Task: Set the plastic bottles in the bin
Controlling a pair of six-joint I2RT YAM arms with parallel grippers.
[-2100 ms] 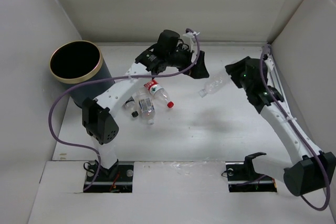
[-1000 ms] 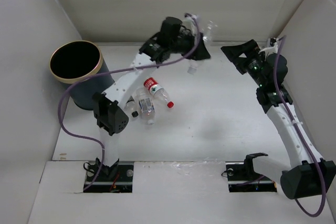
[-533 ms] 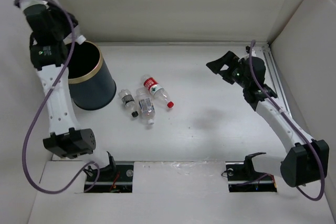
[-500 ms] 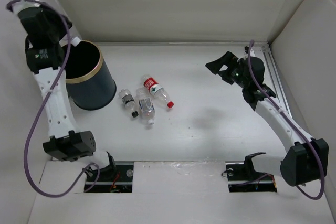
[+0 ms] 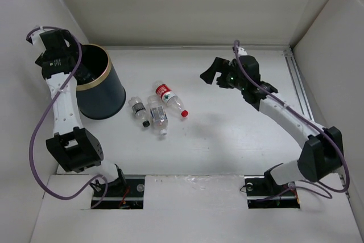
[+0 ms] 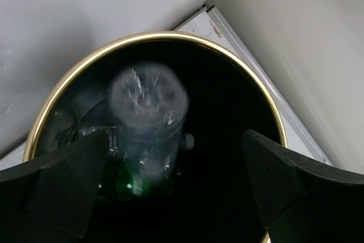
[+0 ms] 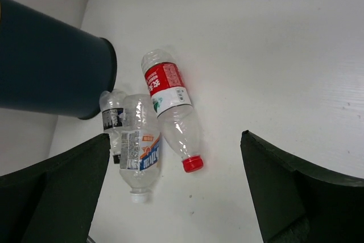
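From above, the left gripper (image 5: pixel 70 58) is hanging over the bin (image 5: pixel 108 95); three bottles (image 5: pixel 154 109) are lying just beside the bin. Left wrist: its fingers (image 6: pixel 62 180) are standing wide apart, holding nothing, with a blurred bottle (image 6: pixel 149 118) between them inside the bin. Right wrist: the right gripper (image 7: pixel 175 138) is gaping wide and empty above the bottles.

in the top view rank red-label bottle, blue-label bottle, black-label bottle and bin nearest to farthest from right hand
1. red-label bottle, left of the right hand
2. blue-label bottle, beside it
3. black-label bottle, further left
4. bin, far left
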